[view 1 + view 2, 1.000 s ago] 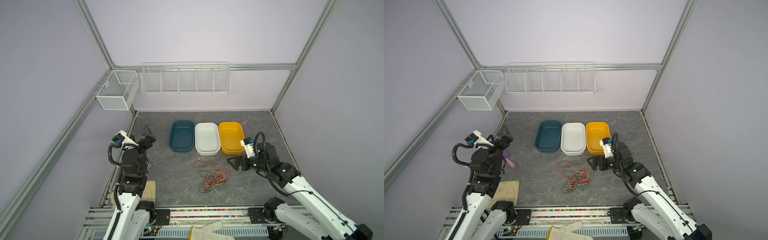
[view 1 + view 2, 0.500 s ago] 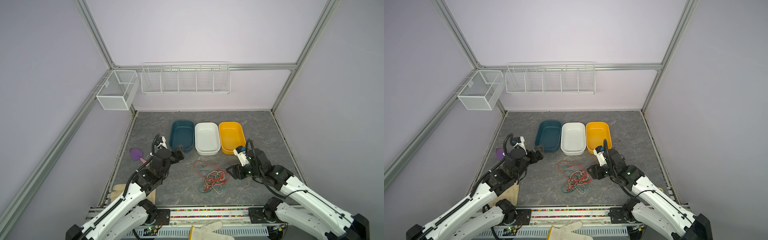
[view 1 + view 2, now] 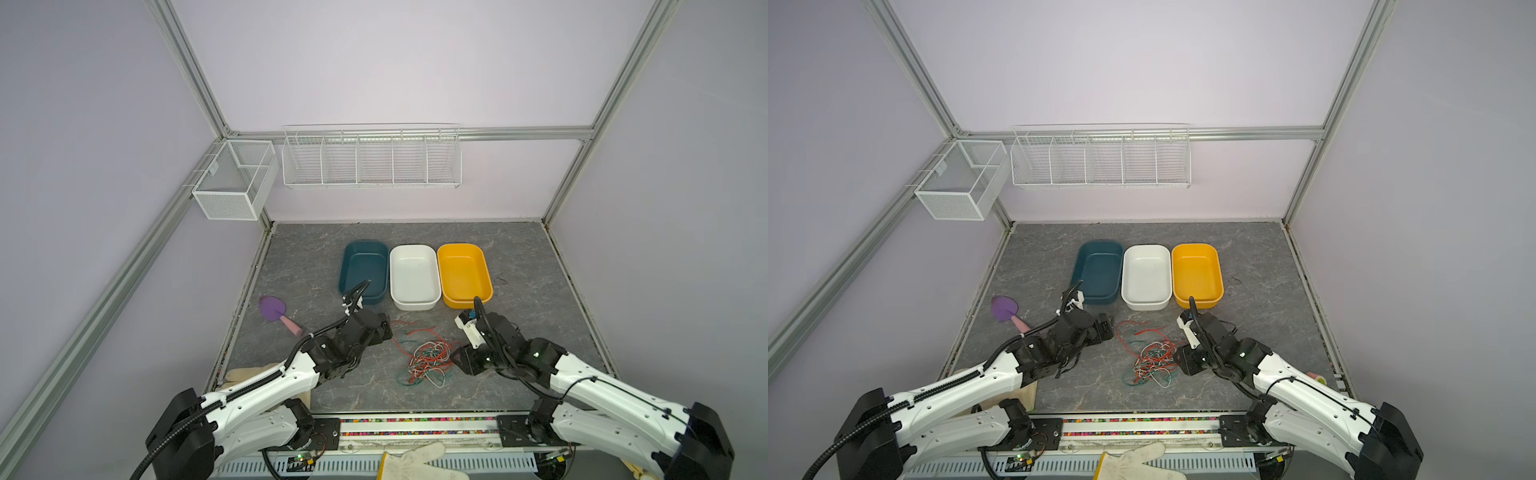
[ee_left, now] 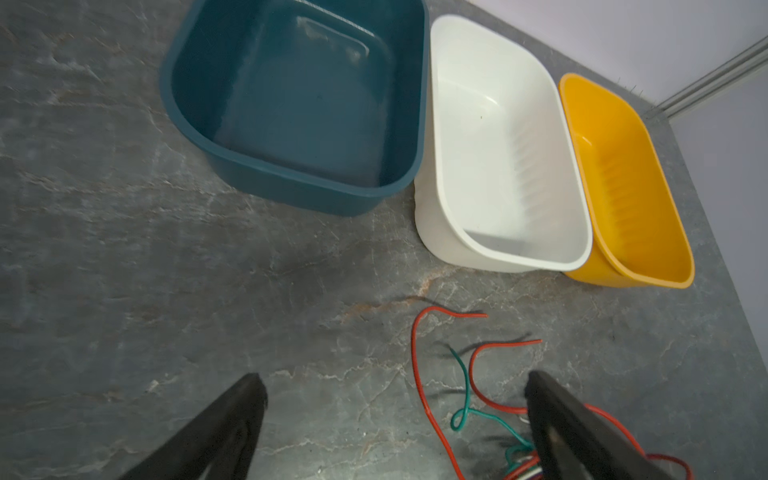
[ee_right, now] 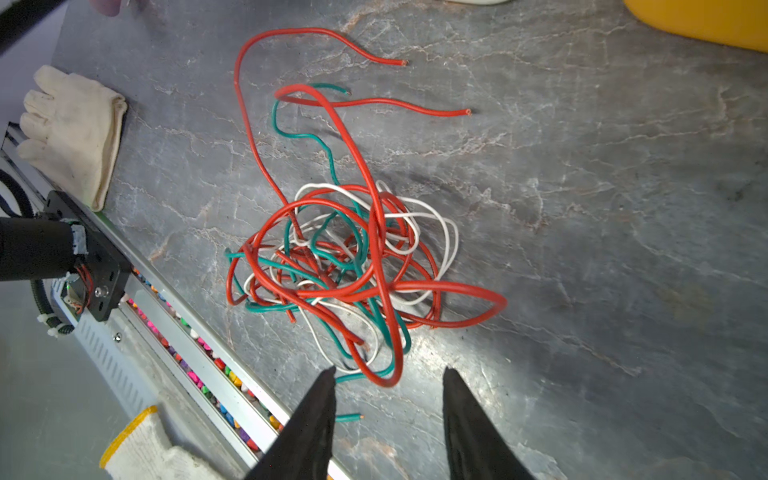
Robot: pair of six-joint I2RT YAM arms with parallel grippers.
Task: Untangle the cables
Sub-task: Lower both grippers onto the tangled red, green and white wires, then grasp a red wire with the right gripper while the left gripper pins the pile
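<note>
The cables [image 3: 428,362] lie in one loose red, white and green knot on the near middle of the table [image 3: 307,266], in front of the teal bin [image 3: 363,266], white bin [image 3: 414,272] and yellow bin [image 3: 462,270], all three empty. Two red free ends and a green one trail out of the knot toward the bins.

Over the last second both arms have closed in on the knot. The left arm, which stood upright back at the left edge, has swung in low, and the left gripper [image 4: 395,380] now hangs just left of the knot with its jaws spread wide and nothing between them; one finger sits over the outlying red and green strands. The right gripper [image 5: 389,372] has dropped from beside the yellow bin to the knot's right edge. Its jaws stand partly apart, straddling the tip of a red loop that pokes out of the tangle, without touching it yet.

Nothing in the knot itself has shifted, so the untangling has probably not begun. The approach is still under way: the right gripper seems set to pinch that red loop, and the left seems to be moving in to take or hold down another strand.
</note>
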